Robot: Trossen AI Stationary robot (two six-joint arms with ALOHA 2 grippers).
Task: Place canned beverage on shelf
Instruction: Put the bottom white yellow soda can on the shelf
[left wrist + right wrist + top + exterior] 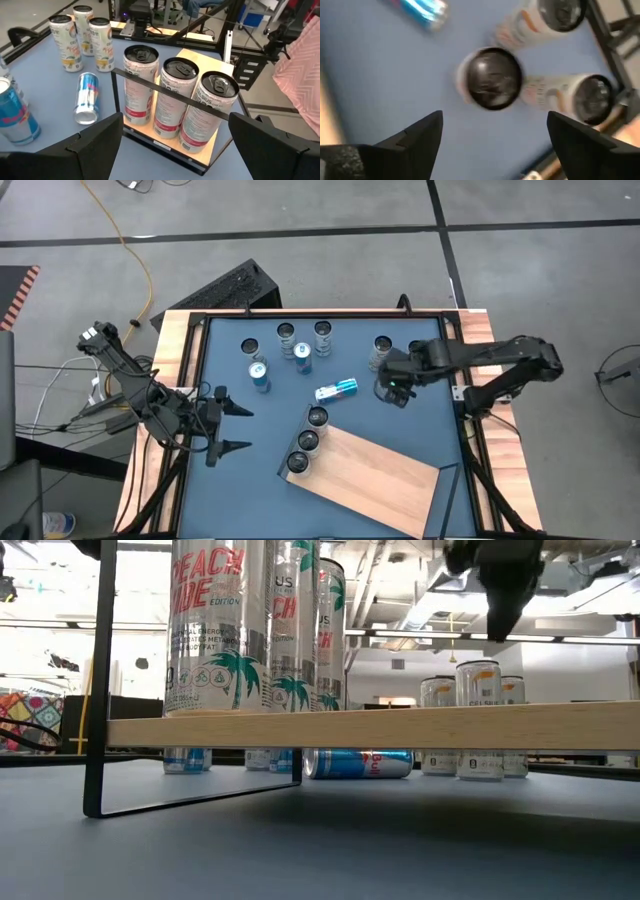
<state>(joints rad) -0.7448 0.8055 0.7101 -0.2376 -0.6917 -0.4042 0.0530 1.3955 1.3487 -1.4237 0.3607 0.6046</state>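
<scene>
Shelf (372, 473) edge: three cans (308, 442), bare board beyond.

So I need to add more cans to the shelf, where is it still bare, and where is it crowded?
The shelf is bare over most of its board, from the three cans lined up at its left end across to its right end. The table's far side is crowded: upright cans, a toppled blue can, and the open right gripper over more cans.
</scene>
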